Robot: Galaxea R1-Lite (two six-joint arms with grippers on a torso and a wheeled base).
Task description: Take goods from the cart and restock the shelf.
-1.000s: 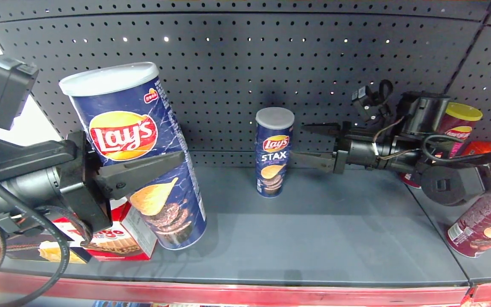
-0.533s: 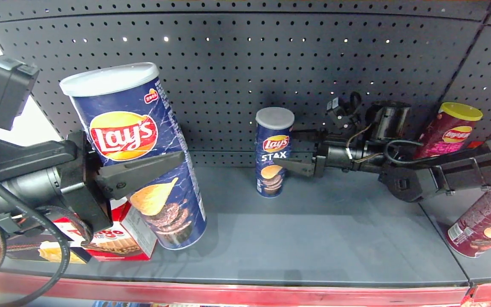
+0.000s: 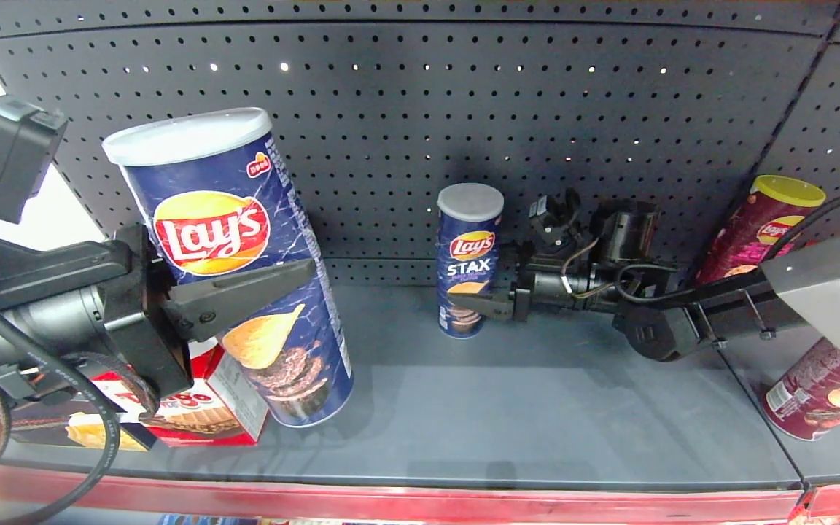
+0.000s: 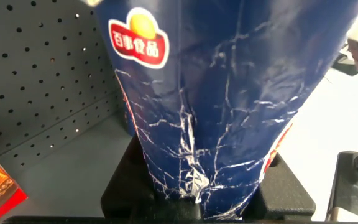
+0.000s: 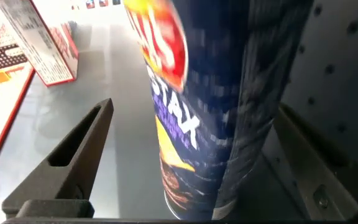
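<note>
Item 1: your left fingers (image 3: 238,292), closed on the large blue can (image 3: 223,240), which sits tilted between them. Item 2: your right fingers (image 3: 482,306), spread apart, with the small blue can (image 3: 469,248) upright between them on the shelf (image 3: 537,408).

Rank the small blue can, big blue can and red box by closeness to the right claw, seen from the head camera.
1. small blue can, standing between the right gripper's open fingers.
2. big blue can, tilted, farther left.
3. red box, far left, front of the shelf.
</note>
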